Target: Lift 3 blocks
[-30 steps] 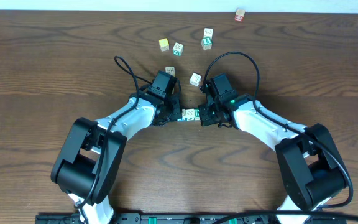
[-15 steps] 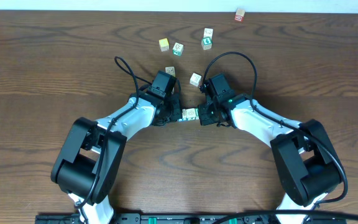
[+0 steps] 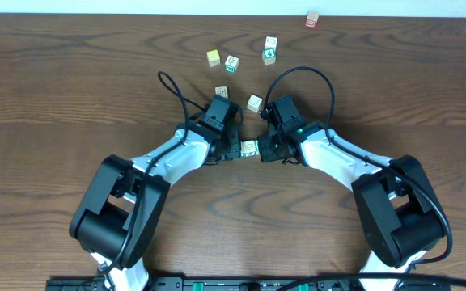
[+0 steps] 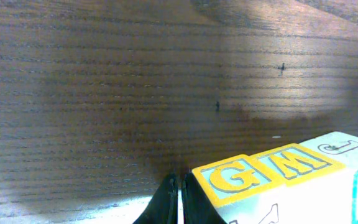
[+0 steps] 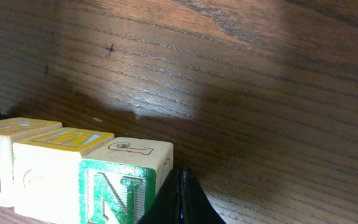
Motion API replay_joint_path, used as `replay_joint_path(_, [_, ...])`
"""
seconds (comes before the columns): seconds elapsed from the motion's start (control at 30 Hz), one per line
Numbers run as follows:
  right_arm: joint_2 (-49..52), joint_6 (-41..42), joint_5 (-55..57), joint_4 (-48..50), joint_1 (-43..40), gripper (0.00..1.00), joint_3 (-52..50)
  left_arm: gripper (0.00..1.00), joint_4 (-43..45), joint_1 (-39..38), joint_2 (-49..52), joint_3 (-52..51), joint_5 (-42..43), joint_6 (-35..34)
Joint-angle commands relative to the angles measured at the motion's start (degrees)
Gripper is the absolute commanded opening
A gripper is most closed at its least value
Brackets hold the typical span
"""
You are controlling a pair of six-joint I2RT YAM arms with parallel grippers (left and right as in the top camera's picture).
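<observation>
Three wooden alphabet blocks (image 3: 248, 148) stand side by side in one tight row between my two grippers. In the right wrist view the nearest block (image 5: 120, 186) shows a green "N", and the two beyond it have yellow-framed tops (image 5: 67, 138). The left wrist view shows the yellow "G" (image 4: 241, 177) and "M" (image 4: 300, 162) tops. My left gripper (image 4: 179, 199) is shut with nothing between its fingers, and its tip presses the G end. My right gripper (image 5: 180, 199) is also shut and presses the N end. Whether the row rests on the table I cannot tell.
Loose cubes lie farther back on the wooden table: a yellow one (image 3: 213, 57), one with teal marks (image 3: 231, 62), one with green marks (image 3: 269, 55), and two pale ones (image 3: 222, 92) (image 3: 254, 103) just behind the wrists. A reddish cube (image 3: 312, 19) sits at the far edge.
My left arm has swung slightly to the right, toward the row. The right arm and the row have barely moved.
</observation>
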Motion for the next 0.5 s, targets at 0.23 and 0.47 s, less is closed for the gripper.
replay_joint_path(0.23, [3.0, 2.5, -8.4, -1.2, 1.0, 0.01, -0.4, 0.07, 0.3, -3.1, 2.2, -0.1, 2.4, -8.4])
replay_joint_path(0.47, [2.8, 2.7, -13.0, -0.6, 1.0, 0.01, 0.1, 0.07, 0.9, -3.1, 2.1, -0.1, 6.6, -8.8])
